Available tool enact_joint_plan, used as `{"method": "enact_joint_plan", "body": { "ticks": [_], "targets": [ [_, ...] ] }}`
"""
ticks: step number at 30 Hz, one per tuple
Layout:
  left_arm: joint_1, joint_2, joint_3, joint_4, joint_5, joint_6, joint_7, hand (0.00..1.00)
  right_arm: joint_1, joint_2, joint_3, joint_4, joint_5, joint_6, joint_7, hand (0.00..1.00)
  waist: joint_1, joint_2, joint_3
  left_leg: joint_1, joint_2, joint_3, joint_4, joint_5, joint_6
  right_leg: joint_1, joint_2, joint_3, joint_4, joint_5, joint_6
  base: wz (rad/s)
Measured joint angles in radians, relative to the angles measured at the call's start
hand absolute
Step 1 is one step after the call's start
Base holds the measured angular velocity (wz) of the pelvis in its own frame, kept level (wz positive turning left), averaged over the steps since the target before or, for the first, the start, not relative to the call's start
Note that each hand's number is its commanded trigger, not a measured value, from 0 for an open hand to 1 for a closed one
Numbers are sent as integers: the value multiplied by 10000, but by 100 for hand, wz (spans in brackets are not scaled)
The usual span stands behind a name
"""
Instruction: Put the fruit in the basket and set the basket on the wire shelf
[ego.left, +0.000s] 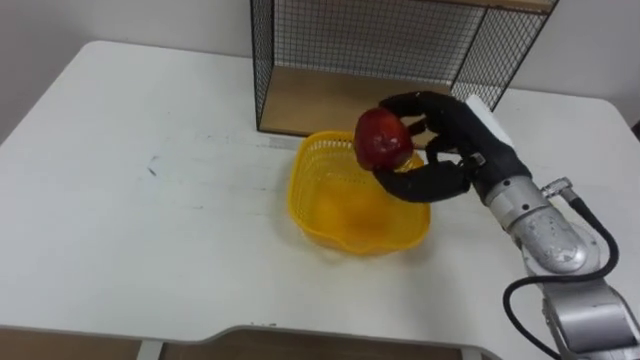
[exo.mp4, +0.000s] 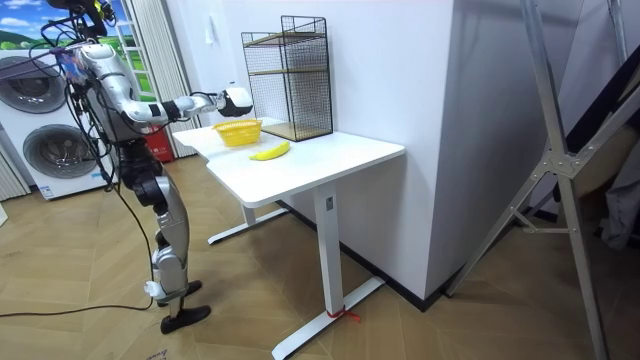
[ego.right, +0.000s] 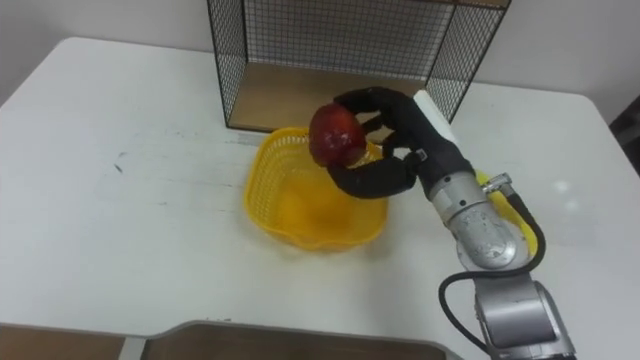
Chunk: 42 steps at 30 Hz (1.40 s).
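Left eye view: the robot's right hand (ego.left: 450, 145) has its fingers curled round a red apple (ego.left: 382, 138), held just over the yellow basket (ego.left: 305, 195) near its 1 o'clock rim. The wire shelf (ego.left: 400, 40) sits at 12 o'clock on the counter (ego.left: 150, 230).

Room view: a banana (exo.mp4: 270, 151) lies loose at the basket's 4 o'clock.

Right eye view: same grip on the apple.

Looks like early days. The apple isn't dropped in yet, the banana's still to go, then the basket goes onto the shelf.

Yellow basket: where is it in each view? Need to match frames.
Left eye view: basket at centre, just before the wire shelf.
Right eye view: basket left of centre, before the shelf.
Room view: basket upper left, on the table beside the shelf.
Shared landmark: the wire shelf.
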<state>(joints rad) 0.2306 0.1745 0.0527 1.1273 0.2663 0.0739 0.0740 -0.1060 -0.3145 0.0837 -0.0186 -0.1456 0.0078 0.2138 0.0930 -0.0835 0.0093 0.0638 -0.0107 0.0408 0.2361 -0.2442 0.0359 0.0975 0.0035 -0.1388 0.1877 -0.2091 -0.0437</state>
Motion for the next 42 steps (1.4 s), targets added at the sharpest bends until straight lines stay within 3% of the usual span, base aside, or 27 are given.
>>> {"method": "enact_joint_plan", "body": {
  "ticks": [1,2,3,4,24,29,42],
  "targets": [
    [4,0,-1,0,2,7,0,0,0,1,88,0,-66,48,54,96,4,0,0,-1,0,-39,0,0,0,12,1,-10,-3,0,0,0],
    [2,0,-1,1,3,7,0,0,0,1,128,0,-116,69,90,66,3,1,0,-1,-1,-48,1,0,0,16,1,-15,-4,0,0,0],
    [-8,0,-4,2,2,7,0,0,1,8,162,7,-166,91,163,43,-1,2,1,4,0,-43,0,0,0,15,1,-12,-5,0,0,0],
    [-7,0,-11,4,2,8,0,0,0,8,162,7,-174,96,200,0,4,4,2,4,-1,-42,1,1,0,15,1,-12,-5,0,0,0],
    [7,1,16,-3,-5,81,-13,0,109,87,179,85,-384,164,279,0,1,-83,-56,20,-4,-87,20,1,1,88,-3,-41,-21,1,1,0],
    [-6,1,29,-7,6,81,-17,0,109,86,172,85,-383,165,277,0,-24,-56,-37,22,-4,-85,41,0,1,130,-4,-50,-19,6,5,0],
    [-28,-1,47,31,3,62,-14,0,93,52,-813,57,331,126,-32,0,-141,-25,-24,4,-13,-157,41,0,2,167,-9,-167,-23,9,10,2]
  ]
}}
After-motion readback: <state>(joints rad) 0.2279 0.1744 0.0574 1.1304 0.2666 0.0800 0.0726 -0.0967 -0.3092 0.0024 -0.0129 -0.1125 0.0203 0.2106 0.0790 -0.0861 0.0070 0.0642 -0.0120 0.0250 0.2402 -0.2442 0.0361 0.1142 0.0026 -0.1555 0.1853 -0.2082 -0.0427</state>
